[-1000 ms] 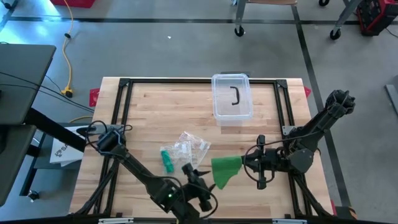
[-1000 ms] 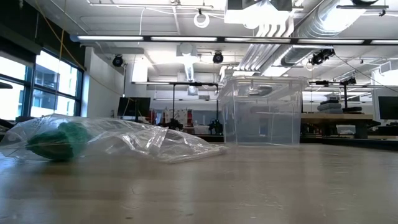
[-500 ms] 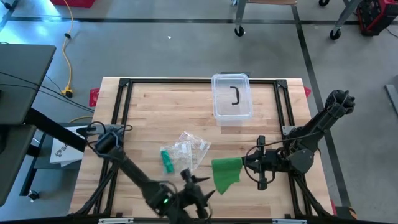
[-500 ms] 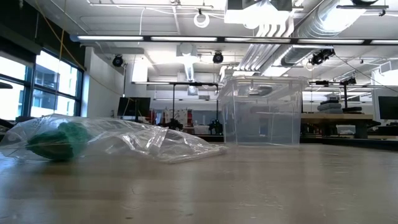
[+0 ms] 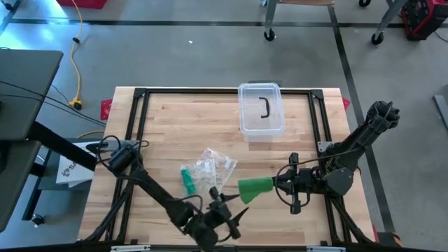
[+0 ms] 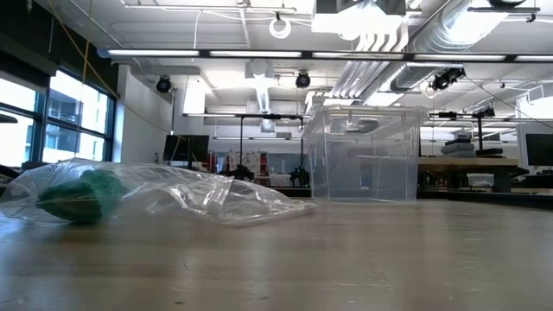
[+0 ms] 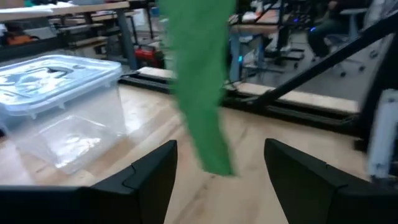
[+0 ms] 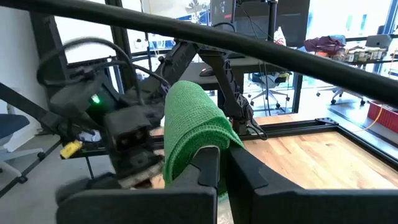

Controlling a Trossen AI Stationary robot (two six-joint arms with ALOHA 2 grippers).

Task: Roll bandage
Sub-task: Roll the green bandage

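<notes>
Green bandage (image 5: 253, 188) clamped in right gripper (image 5: 278, 183), hanging above the table's near edge. Left gripper (image 5: 225, 213) spread apart beside its loose end. Advisable: keep strip taut, catch free end squarely before winding.

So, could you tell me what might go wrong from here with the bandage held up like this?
1. The right gripper is shut on only one end of the green bandage; the free end hangs loose, so it could slip out or unroll.
2. The left gripper is open near the hanging end, not yet on it; closing now might miss it.
3. The plastic bag with a green roll lies close by and could get swept.
</notes>
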